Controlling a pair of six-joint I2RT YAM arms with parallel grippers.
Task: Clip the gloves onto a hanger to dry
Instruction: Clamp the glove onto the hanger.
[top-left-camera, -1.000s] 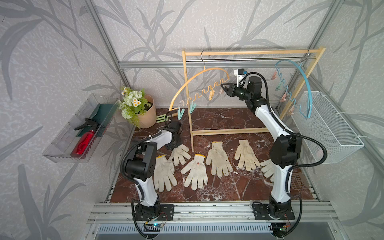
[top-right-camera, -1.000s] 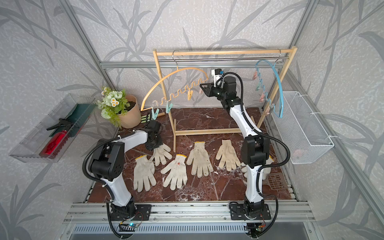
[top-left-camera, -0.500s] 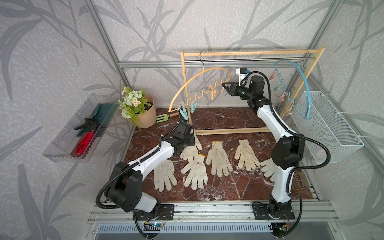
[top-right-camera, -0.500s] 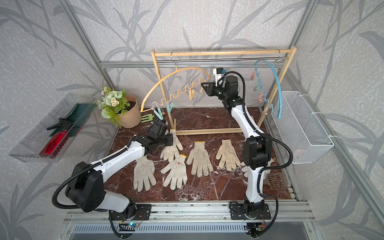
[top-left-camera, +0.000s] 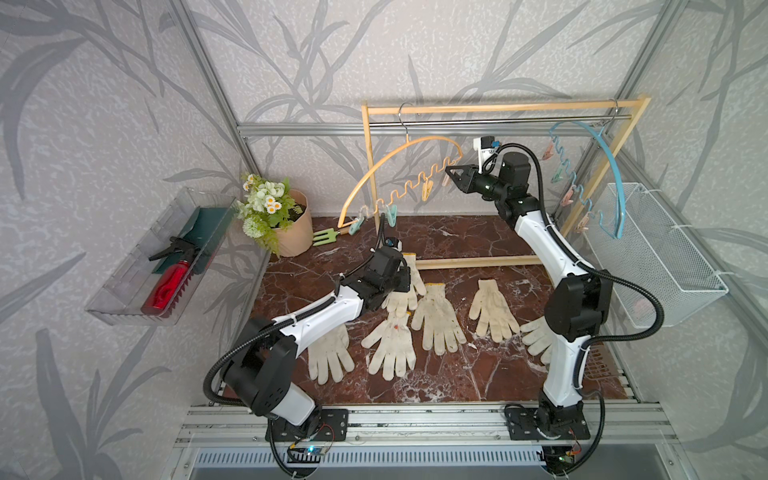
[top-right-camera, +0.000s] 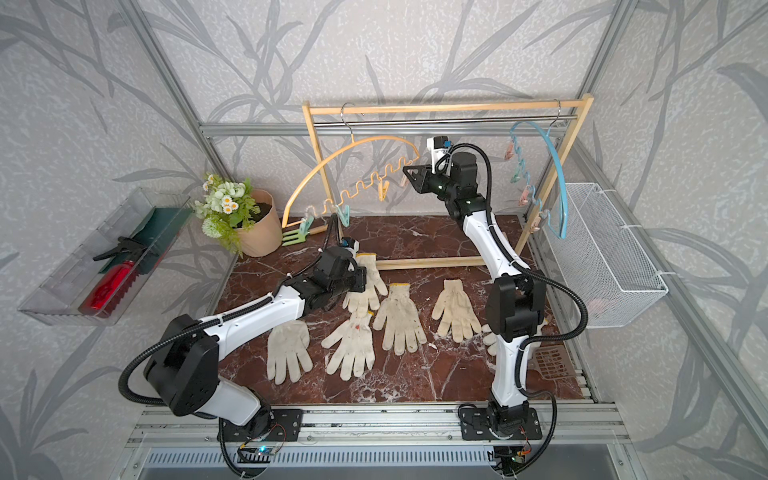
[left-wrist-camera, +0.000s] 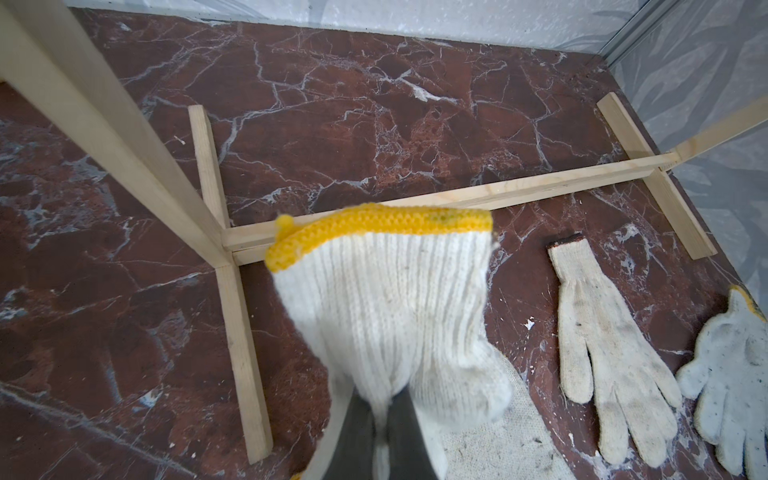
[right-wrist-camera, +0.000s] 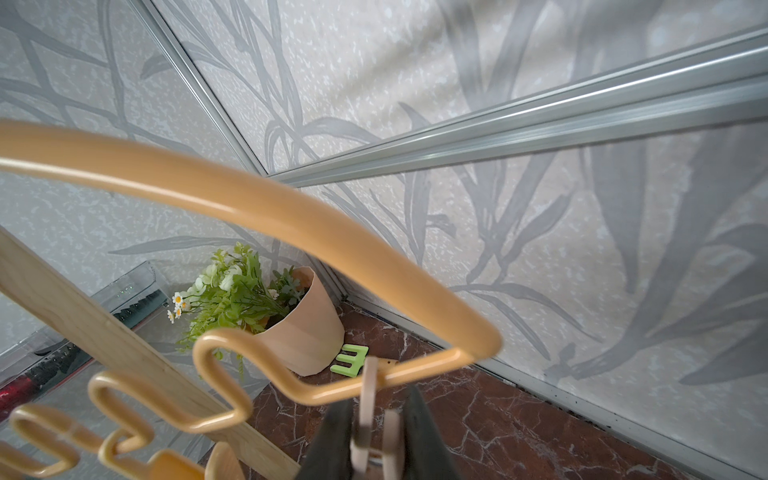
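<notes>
Left arm has swung up and right to beside the rack post (left-wrist-camera: 108, 129) since a second ago, taking one glove with it. Right arm barely shifted.

left gripper (left-wrist-camera: 384, 409): jaws clamped on the held glove (left-wrist-camera: 386, 299) at the palm. Ribbed wrist and yellow cuff stick out past the tips, in the air over the rack's base rail (left-wrist-camera: 540, 188). Finger end droops toward the counter (top-left-camera: 457, 374); can't tell if it's clear.

right gripper (right-wrist-camera: 378, 409): jaws squeezed on a pale peg (right-wrist-camera: 369, 374) at the end of the orange hanger (right-wrist-camera: 291, 214), high on the wooden rack (top-left-camera: 498, 109). Held glove sits well below that peg, apart from it.

Five other gloves (top-left-camera: 436, 318) lie flat on the counter, fingers toward the arm bases. One (top-left-camera: 536, 336) is half hidden behind the right arm.

Room: free marble behind the base rail, rack post near the left wrist.

Materials: gloves off-white knit, specked. Counter glossy red-brown veined marble. Orange hanger is a smooth arch with a wavy lower rail; the blue hanger (top-left-camera: 620, 195) has the same shape.
</notes>
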